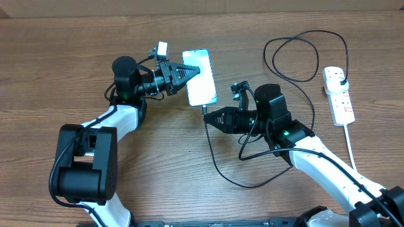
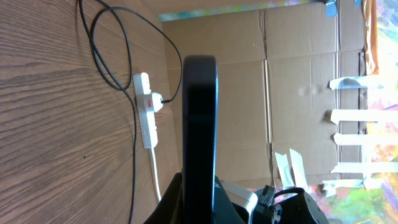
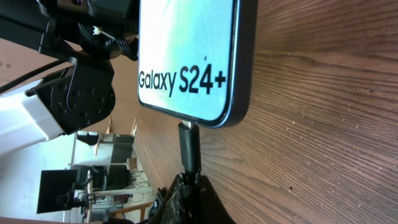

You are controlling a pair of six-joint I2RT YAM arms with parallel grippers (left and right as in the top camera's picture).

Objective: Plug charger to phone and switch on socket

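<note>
The phone (image 1: 203, 88) lies left of centre, screen up, reading "Galaxy S24+" in the right wrist view (image 3: 186, 56). My left gripper (image 1: 194, 71) is shut on the phone's long left edge. In the left wrist view the phone (image 2: 199, 112) shows edge-on between the fingers (image 2: 199, 193). My right gripper (image 1: 209, 116) is shut on the charger's small plug tip (image 1: 205, 109), which meets the phone's bottom edge (image 3: 189, 143). The black cable (image 1: 221, 170) loops back to a white plug (image 1: 341, 81) seated in the white socket (image 1: 339, 94).
The cable makes a big loop at the back right (image 1: 303, 57) and another in front of the right arm. The socket's thick white cord (image 1: 349, 142) runs toward the front right. A cardboard wall (image 2: 286, 93) stands behind the table.
</note>
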